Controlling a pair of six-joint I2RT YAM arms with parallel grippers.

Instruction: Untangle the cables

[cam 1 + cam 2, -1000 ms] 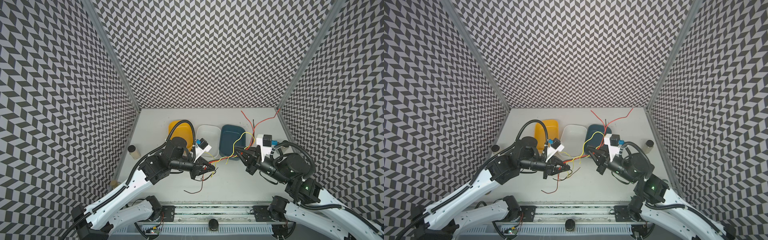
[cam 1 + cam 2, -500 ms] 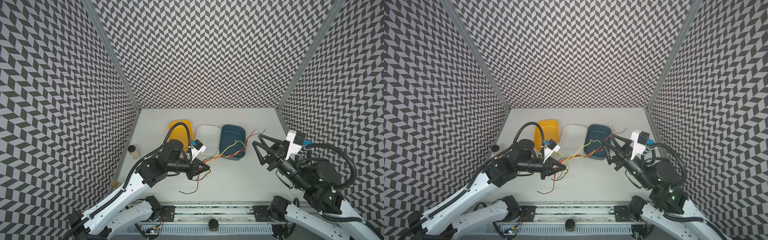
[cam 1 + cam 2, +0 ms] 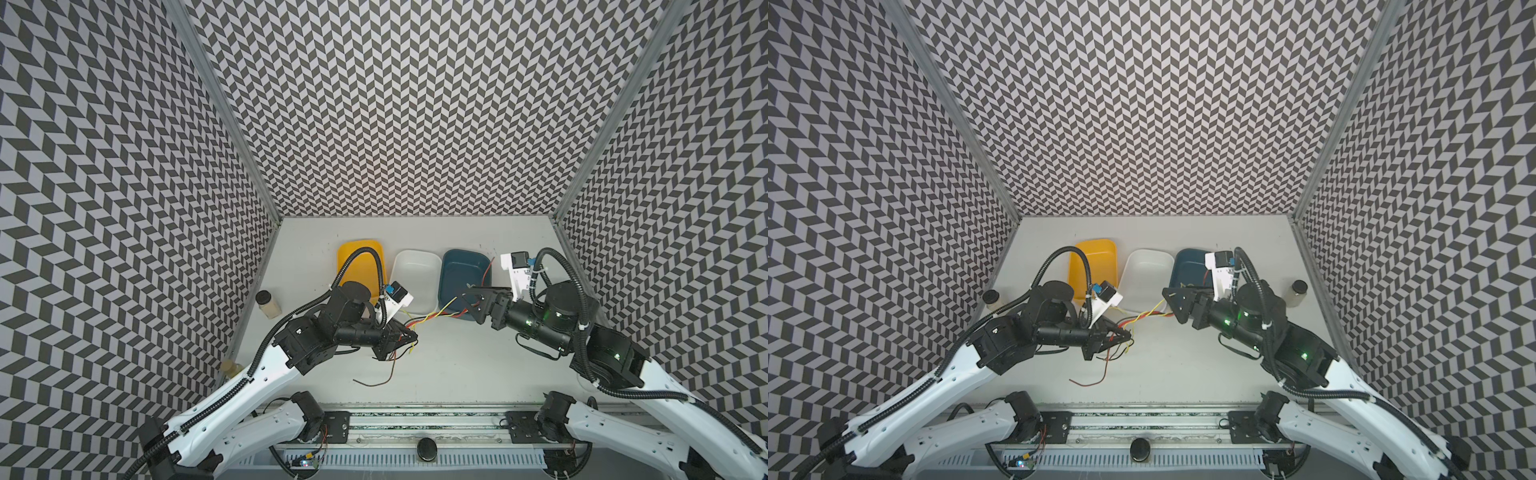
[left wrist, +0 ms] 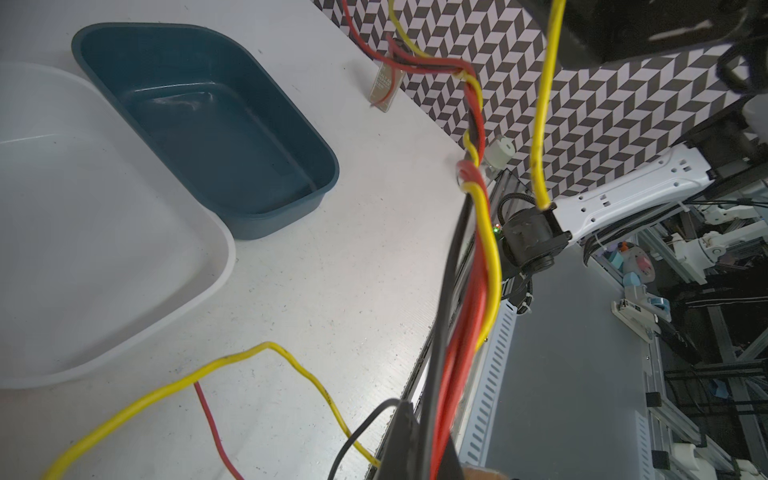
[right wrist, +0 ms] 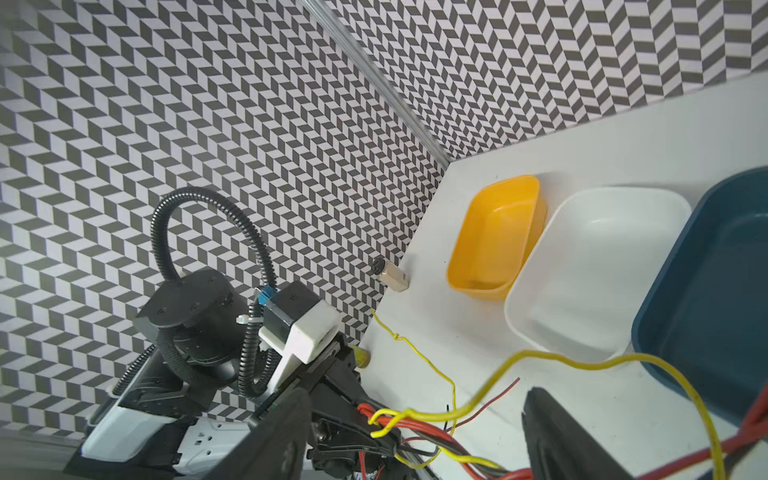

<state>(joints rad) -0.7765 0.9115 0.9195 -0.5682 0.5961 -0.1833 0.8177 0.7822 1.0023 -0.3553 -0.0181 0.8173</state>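
Surface [image 3: 457, 365] by blue tub [image 3: 461, 272]: left hand [image 3: 409, 332] is clamping twisted cables [image 3: 432, 318]; right hand [image 3: 469, 308] is gaping wide, empty; next, likely gripping one strand.

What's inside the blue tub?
Nothing lies in it: the left wrist view shows the blue tub with a bare floor. In both top views the right claw and the cables cover its near corner, so that bit is hidden there.

White table [image 3: 457, 374], yellow tub [image 3: 361, 270], white tub [image 3: 415, 274], teal tub [image 3: 461, 274] (side by side), jar [image 3: 268, 304], seemingly dark-lidded
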